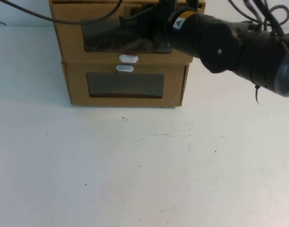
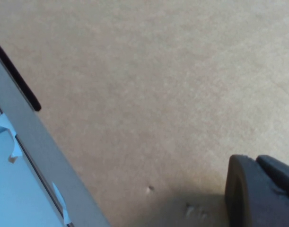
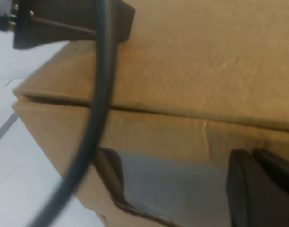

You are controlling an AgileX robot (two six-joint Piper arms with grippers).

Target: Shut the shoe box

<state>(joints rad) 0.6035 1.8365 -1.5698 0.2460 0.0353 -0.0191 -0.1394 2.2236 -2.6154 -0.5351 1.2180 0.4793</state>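
Shoe box: the upper of two stacked brown cardboard boxes (image 1: 130, 33), at the far middle of the table (image 1: 144, 165); its white pull tab (image 1: 128, 58) sits below its window.

Lower box: the matching box (image 1: 125, 85) directly under it, with its own white tab (image 1: 125, 68) above its window, the two tabs almost touching.

My right gripper: at the front of the shoe box, up by the window (image 1: 156, 26); in the high view my arm hides the fingertips, and the right wrist view shows only one dark finger (image 3: 262, 189) close against the window and the cardboard front. I cannot tell how wide it stands.

My left gripper: not in the high view; the left wrist view shows mostly plain brown cardboard, a grey edge with bits of blue at the lower left and a bit of one dark finger (image 2: 258, 189) at the edge. Its opening I cannot tell either, nor which box face it is over.

Done so far: the shoe box front seems to stand a little forward of the lower box's front, so I judge the drawer mostly in but not fully seated.

Left to do: push the front home until it sits flush, then draw my right arm clear.

Risk: a push off centre could skew the drawer or shift the whole stack backward.
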